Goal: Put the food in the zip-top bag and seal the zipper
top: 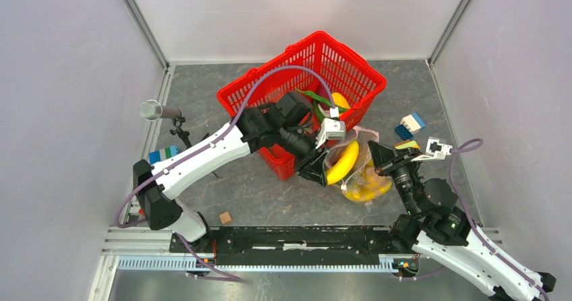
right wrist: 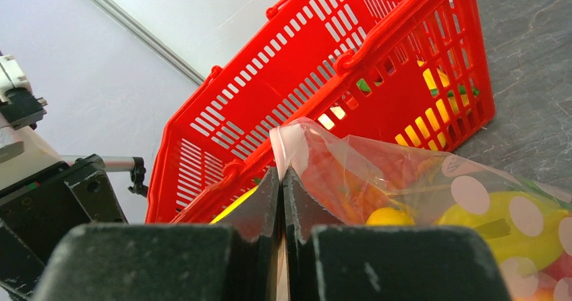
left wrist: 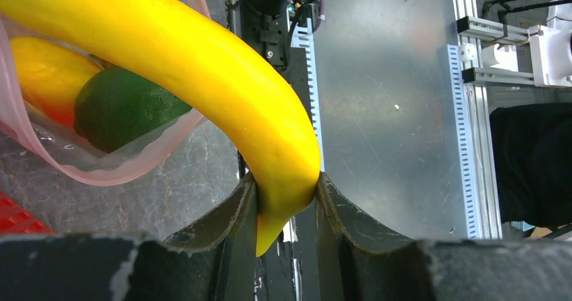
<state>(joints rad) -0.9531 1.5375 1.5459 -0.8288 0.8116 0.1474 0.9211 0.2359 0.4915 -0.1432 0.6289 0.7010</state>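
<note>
Left gripper (left wrist: 286, 194): dark matte fingers clenched on the tip of a glossy curved yellow toy banana (left wrist: 202, 65), which arcs ahead over the mouth of the clear floppy dotted zip-top bag (left wrist: 67, 156). Right gripper (right wrist: 281, 179) pinched shut on the bag's pinkish rim.

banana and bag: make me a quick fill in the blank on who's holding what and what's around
The left gripper is shut on the end of the ___. The right gripper pinches the rim of the clear dotted ___. The mesh basket behind it is ___. In the left wrist view a dark ___ fruit lies inside the clear plastic.
Missing words: banana, bag, red, green.
</note>
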